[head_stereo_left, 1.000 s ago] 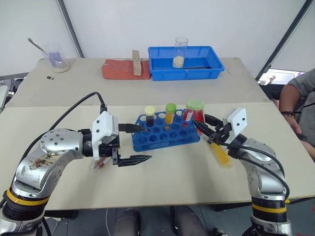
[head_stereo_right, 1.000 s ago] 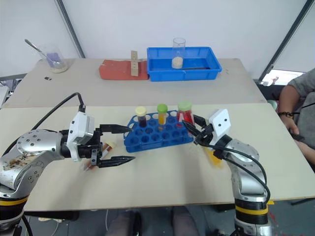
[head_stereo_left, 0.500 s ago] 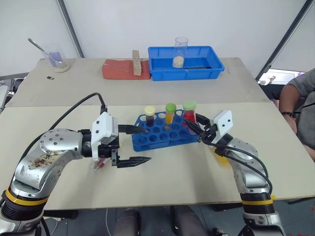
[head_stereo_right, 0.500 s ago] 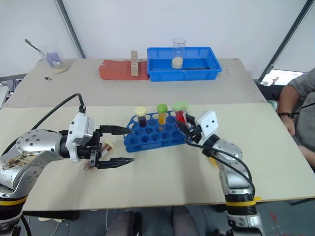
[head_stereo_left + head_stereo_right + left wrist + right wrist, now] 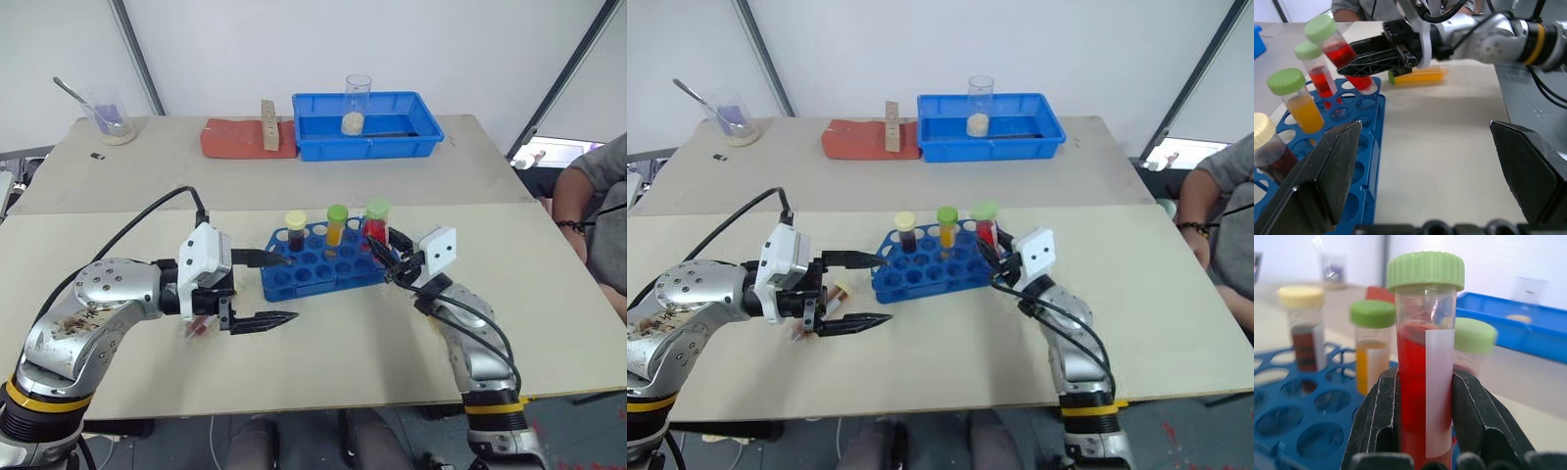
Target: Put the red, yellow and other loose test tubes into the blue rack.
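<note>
**Over the rack: red tube brought in**

At the near surface [image 5: 323,362], seen from the head, the right tool [image 5: 384,257] was clenched on a red tube with a green cap [image 5: 375,223] at the right end of the blue rack [image 5: 323,266]. A second before, that tool and tube sat farther right, off the rack's end. A dark tube with a pale yellow cap [image 5: 296,231] and an orange tube with a green cap [image 5: 336,224] stood upright in the rack's back row. The left tool [image 5: 272,289] hung released beside the rack's left end, unmoved.

From the left wrist, another red tube [image 5: 1317,73] stood in the rack, and a yellow-orange tube [image 5: 1418,76] lay on the surface beyond the right tool.

From the right wrist, the black fingers [image 5: 1374,421] gripped the red tube's lower body, held upright above the rack's holes.
</note>
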